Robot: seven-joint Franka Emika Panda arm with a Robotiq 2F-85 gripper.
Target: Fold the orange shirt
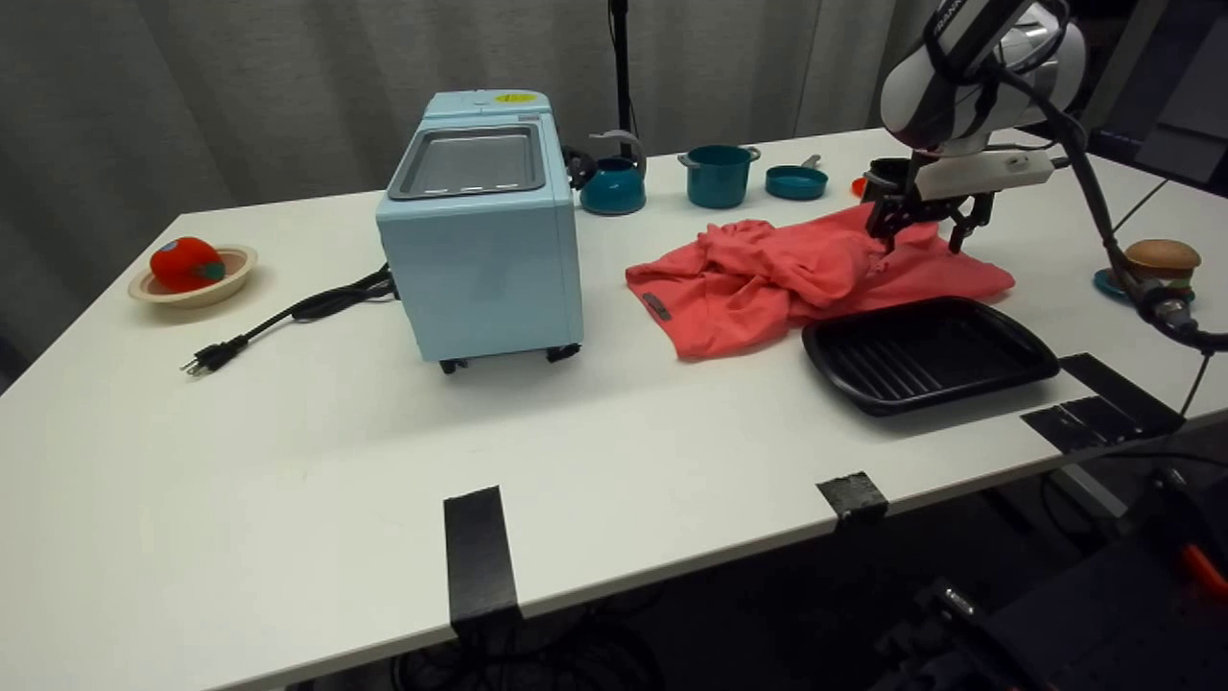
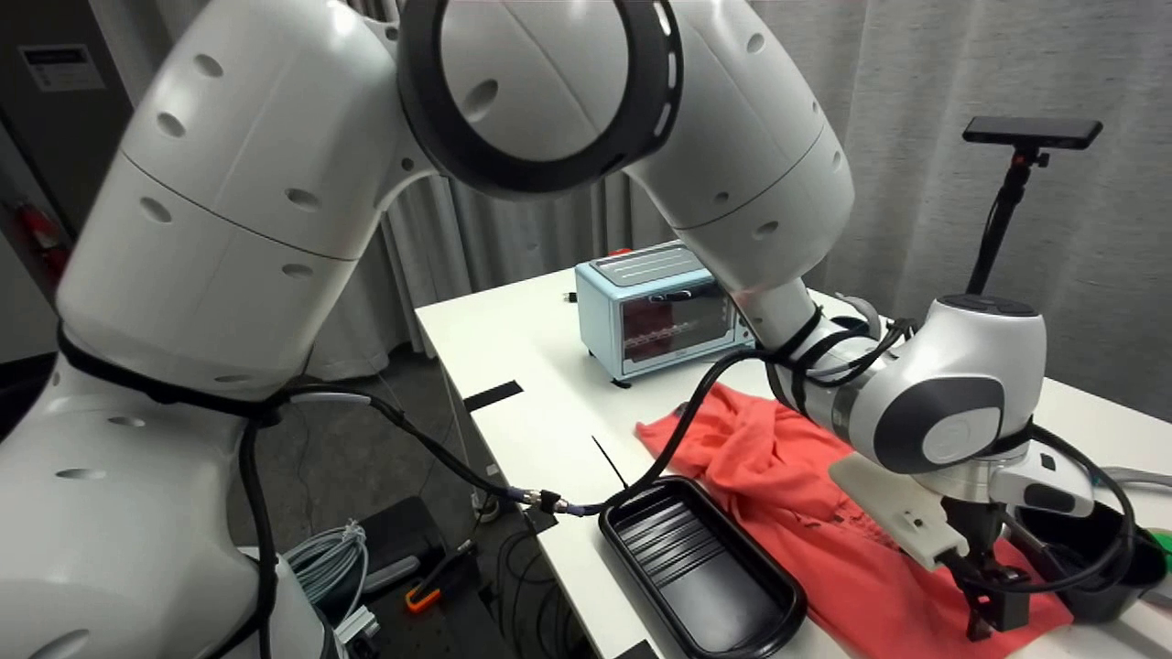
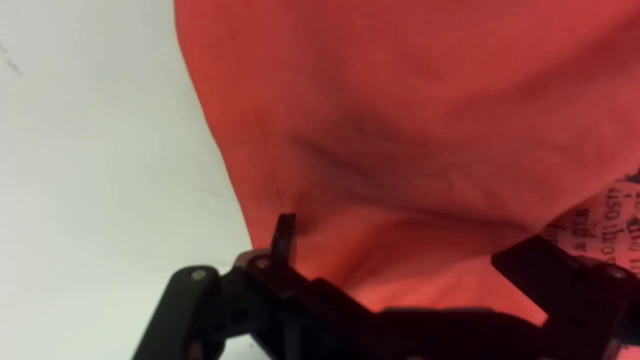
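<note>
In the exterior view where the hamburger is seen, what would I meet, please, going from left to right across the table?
Leaving out unclear overlaps: beige bowl, blue toaster oven, teal kettle, orange shirt, hamburger.

Shirt (image 1: 758, 274) beside tray (image 1: 945, 350) (both on table (image 1: 288, 480))

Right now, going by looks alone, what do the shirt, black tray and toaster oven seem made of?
Shirt: matte cloth, perhaps cotton; it bunches in soft folds.
Black tray: coated metal or hard plastic, glossy; it reflects light.
Toaster oven: likely painted metal, from its smooth, even blue; see-through door suggests glass.
</note>
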